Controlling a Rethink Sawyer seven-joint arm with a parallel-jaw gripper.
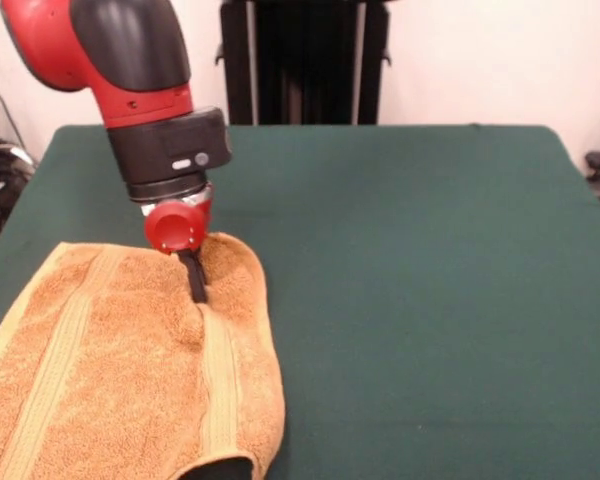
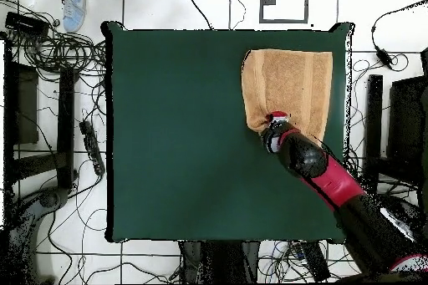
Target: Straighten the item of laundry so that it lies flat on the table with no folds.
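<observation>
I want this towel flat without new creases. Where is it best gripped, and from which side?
Probably the towel corner near the hand, taken from above. In the front view that edge curls over in a raised fold, so it looks easiest to pinch and pull outward over the table.

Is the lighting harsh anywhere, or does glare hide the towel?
Front view: soft, even light; only a small shine on the red arm, and the towel shows its weave clearly. Overhead view: the towel and table are evenly lit, without glare.

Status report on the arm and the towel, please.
Tool down on towel, grip state unclear. Towel bunched there, edge curled, not flat. Green table around it unobstructed.
</observation>
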